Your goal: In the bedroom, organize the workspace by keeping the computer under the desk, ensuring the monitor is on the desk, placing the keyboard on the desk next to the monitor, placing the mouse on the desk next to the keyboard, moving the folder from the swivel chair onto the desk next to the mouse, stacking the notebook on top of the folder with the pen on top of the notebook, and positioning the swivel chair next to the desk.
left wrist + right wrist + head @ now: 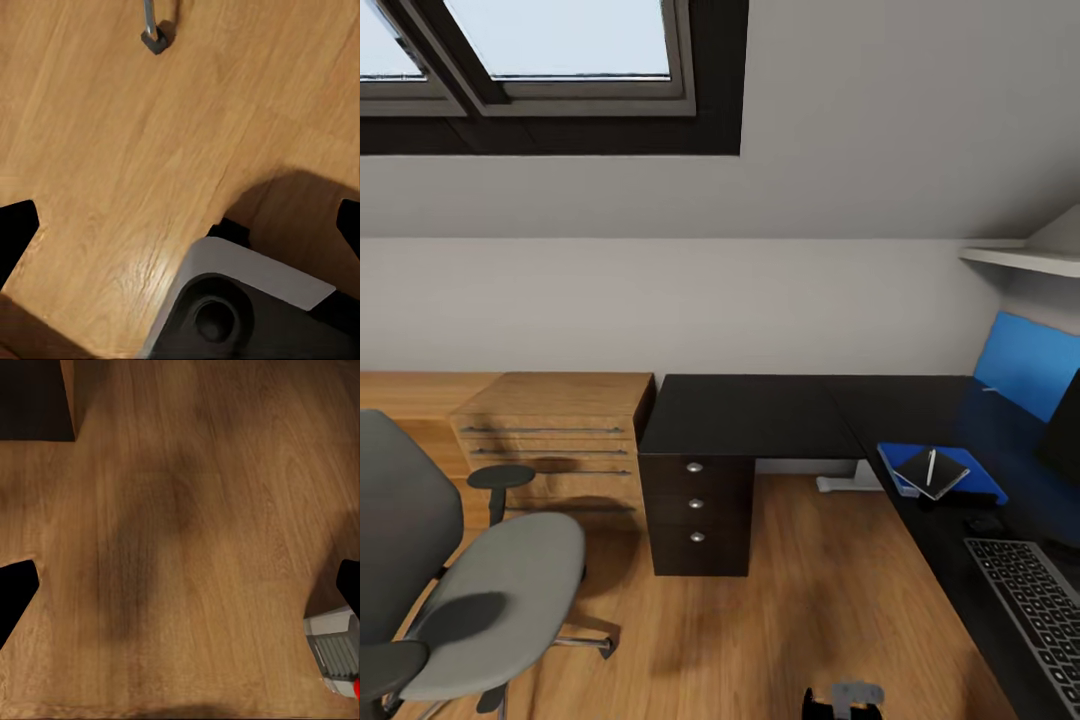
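Fingers [15,229] of the left gripper [180,229] are seen only as dark tips at the two edges of the left wrist view, spread wide apart with nothing between them, above the wooden floor [112,150]; the right gripper [180,592] is likewise spread wide and empty over bare floor. From the head view, the swivel chair [470,590] is cut off at the left edge, its base largely hidden under the grey seat. The monitor [1063,430] is cropped at the right edge, and so is the keyboard [1035,605], whose long axis runs along the tabletop toward the camera. A small dark object between keyboard and folder cannot be made out clearly. The black L-shaped tabletop [760,410] is set against a white wall under a sloped ceiling with a skylight [560,40], beside a light-wood chest [555,440]. The blue folder [975,482] is lying flat on the tabletop beyond the keyboard; the grey notebook [920,470] is stacked on it, turned cornerwise, with the pen [931,467] on top, pointing roughly toward the wall.
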You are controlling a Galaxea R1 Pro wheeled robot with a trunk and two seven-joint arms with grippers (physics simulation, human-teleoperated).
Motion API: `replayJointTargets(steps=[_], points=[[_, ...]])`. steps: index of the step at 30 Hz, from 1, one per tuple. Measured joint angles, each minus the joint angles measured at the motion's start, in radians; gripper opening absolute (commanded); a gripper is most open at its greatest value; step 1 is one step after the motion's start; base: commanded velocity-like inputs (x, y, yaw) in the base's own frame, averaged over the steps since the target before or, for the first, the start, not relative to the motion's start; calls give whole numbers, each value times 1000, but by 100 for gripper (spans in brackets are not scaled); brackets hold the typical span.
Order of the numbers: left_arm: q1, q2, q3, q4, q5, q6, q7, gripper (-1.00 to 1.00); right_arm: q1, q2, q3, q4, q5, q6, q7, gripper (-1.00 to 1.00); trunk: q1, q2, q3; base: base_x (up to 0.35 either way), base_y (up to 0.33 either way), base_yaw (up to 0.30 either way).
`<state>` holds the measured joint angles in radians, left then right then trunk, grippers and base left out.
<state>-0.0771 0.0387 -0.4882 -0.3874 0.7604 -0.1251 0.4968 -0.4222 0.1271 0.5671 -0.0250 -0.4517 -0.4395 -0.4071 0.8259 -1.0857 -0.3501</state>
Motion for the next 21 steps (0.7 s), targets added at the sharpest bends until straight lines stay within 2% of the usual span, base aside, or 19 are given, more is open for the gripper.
replayJointTargets(steps=[1,2,5,9,19,21], points=[[0,-1,-1,72,-3,-51,-67,100,9,-8,-2,4,13,-3,34,100,-4,7,3,0,0,0],[0,-8,-3,100,-5,-85,-117,100,13,-25,-4,5,13,-7,53,100,-8,14,6,0,0,33],[0,-46,-6,125,-5,-114,-158,100,16,-52,-1,7,14,-44,70,100,-19,35,16,0,0,165],[0,-63,-6,133,-5,-122,-168,100,20,-53,1,22,17,-101,74,100,-35,63,31,0,0,245],[0,-63,-1,135,-1,-123,-168,100,63,-53,0,27,20,-288,76,100,-73,133,64,0,0,274],[0,-61,1,140,0,-144,-169,100,117,-58,-2,32,20,-387,73,100,-81,147,70,0,0,278]])
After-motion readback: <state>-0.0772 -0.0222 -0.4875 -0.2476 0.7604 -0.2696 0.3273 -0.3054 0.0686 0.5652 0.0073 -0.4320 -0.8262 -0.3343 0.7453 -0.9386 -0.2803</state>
